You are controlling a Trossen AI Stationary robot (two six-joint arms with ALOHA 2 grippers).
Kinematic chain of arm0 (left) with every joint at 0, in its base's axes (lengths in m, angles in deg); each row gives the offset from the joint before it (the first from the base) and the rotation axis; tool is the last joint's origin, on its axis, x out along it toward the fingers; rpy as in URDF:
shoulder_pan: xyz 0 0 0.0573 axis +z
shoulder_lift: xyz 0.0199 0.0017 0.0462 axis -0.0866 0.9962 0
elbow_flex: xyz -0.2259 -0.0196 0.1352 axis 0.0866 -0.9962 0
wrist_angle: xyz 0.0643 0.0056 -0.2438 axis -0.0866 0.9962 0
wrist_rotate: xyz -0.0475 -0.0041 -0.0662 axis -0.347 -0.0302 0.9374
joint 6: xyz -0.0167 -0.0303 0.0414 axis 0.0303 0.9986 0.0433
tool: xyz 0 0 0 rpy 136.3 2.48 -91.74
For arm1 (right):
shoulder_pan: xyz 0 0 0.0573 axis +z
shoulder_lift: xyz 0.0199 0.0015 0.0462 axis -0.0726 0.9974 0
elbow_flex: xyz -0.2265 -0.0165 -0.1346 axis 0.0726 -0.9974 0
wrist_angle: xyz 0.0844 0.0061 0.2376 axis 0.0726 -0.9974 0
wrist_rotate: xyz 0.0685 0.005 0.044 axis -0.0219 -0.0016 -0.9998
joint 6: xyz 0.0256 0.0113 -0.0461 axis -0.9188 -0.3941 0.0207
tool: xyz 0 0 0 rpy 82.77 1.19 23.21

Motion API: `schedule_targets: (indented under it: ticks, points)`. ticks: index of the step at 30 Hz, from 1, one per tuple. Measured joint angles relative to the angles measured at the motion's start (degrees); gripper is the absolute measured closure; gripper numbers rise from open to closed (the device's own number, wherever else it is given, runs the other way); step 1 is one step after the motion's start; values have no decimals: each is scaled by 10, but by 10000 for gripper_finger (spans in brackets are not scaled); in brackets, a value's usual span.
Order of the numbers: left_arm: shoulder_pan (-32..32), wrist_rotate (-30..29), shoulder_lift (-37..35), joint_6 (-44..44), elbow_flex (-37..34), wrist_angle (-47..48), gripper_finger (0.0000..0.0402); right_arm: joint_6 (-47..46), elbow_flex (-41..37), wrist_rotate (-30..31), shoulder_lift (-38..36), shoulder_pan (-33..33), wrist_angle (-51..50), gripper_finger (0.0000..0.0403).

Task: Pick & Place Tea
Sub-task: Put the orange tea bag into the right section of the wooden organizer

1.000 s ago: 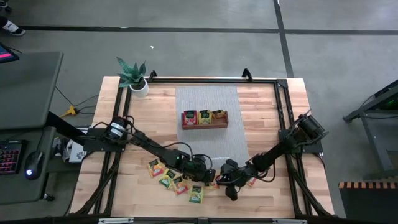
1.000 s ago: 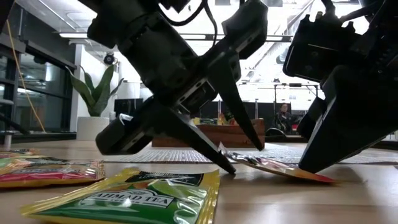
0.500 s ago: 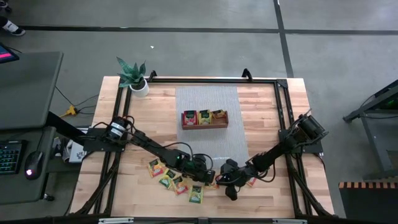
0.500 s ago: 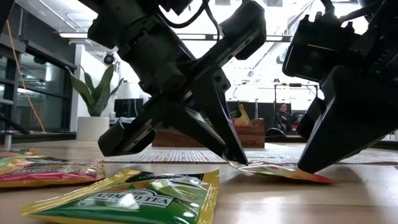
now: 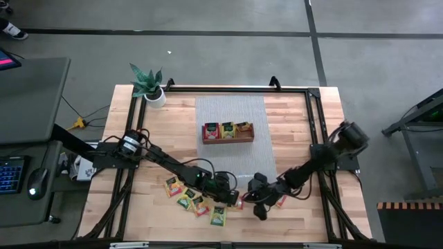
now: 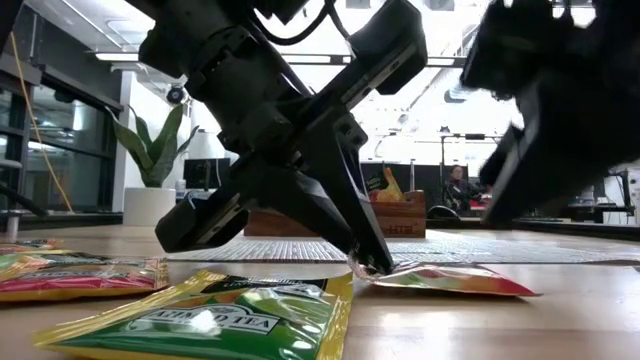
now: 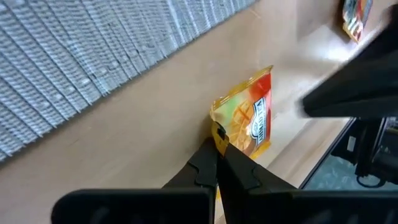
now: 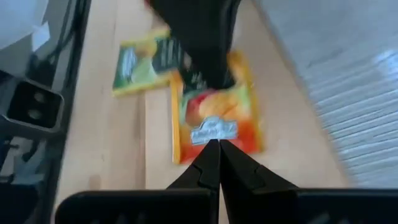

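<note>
My left gripper [image 6: 368,262] [image 5: 234,198] is down at the table near its near edge, shut on a red-and-yellow tea packet [image 7: 250,118] [image 6: 445,278] that lies flat on the wood. My right gripper [image 8: 217,144] [image 6: 560,120] is shut and hangs just above that packet's other end, clear of it in the low view. Several more packets lie to the left: a green one [image 6: 215,318] [image 5: 218,216] and red and yellow ones [image 5: 185,196]. Another red packet [image 5: 280,201] lies under the right arm. The brown wooden tray [image 5: 227,139] stands on a grey mat and holds three packets. My left gripper pinches the packet's corner [image 7: 217,132] between its two fingertips, slanting down from the table's left. That corner [image 6: 362,270] is raised a little off the wood, while the rest of the packet lies flat on the table.
A potted plant [image 5: 147,84] stands at the far left corner. The grey mat [image 5: 230,111] runs down the table's middle. A black frame [image 5: 235,88] edges the table. Bare wood lies between the mat and the right arm.
My left gripper has shut on the packet's corner, its fingers having stood apart over it a second ago. My right gripper, whose tip rested on the packet's other end, has risen off it. The packet has stayed on the table.
</note>
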State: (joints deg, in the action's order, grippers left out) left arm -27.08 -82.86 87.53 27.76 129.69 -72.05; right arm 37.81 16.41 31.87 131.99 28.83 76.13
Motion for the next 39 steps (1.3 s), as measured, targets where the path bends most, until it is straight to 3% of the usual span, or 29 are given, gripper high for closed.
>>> schedule_targets:
  ticks: [9,14,18,25,33,39]
  points:
    - [0,-2,0,-59,16,-1,401,24,2,43,-158,0,-130,402]
    - [5,21,0,-146,55,34,401,9,2,76,-251,2,-210,402]
    - [20,40,0,-231,118,182,401,-19,2,105,-327,2,-307,402]
    - [67,21,0,-431,274,433,401,-83,2,181,-445,6,-466,402]
    - [142,-35,-1,-619,441,616,401,-137,2,255,-513,18,-541,402]
    - [203,-51,-1,-727,493,678,401,-151,2,269,-520,18,-545,402]
